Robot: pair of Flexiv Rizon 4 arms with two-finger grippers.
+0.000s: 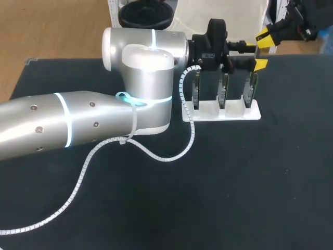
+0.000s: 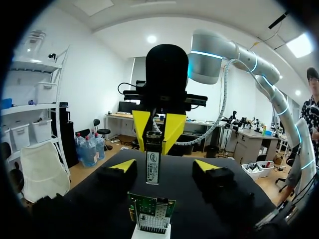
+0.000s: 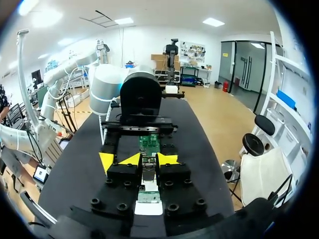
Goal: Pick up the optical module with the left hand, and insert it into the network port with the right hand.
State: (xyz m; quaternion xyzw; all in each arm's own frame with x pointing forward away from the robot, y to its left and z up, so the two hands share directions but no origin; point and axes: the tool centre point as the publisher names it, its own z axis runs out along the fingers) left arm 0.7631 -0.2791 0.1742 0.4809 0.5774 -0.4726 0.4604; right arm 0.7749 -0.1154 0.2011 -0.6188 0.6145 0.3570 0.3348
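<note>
The optical module (image 2: 153, 167), a slim metal bar with a label, hangs above the upright green network cards (image 2: 152, 213). My right gripper (image 2: 158, 130) is shut on its upper end, with a yellow tip on either side. In the right wrist view the module (image 3: 148, 173) sits pinched between that gripper's (image 3: 149, 159) own tips. My left gripper (image 2: 164, 167) is open, its tips wide apart on both sides of the module and not touching it. In the head view the left gripper (image 1: 261, 50) hovers over the rightmost card (image 1: 251, 88), facing the right arm (image 1: 294, 21).
A white stand (image 1: 221, 112) near the table's far edge holds three upright cards in a row. The left arm's big silver body (image 1: 140, 78) and its white spiral cable (image 1: 156, 153) lie over the table's left and middle. Black tabletop (image 1: 250, 182) stretches in front.
</note>
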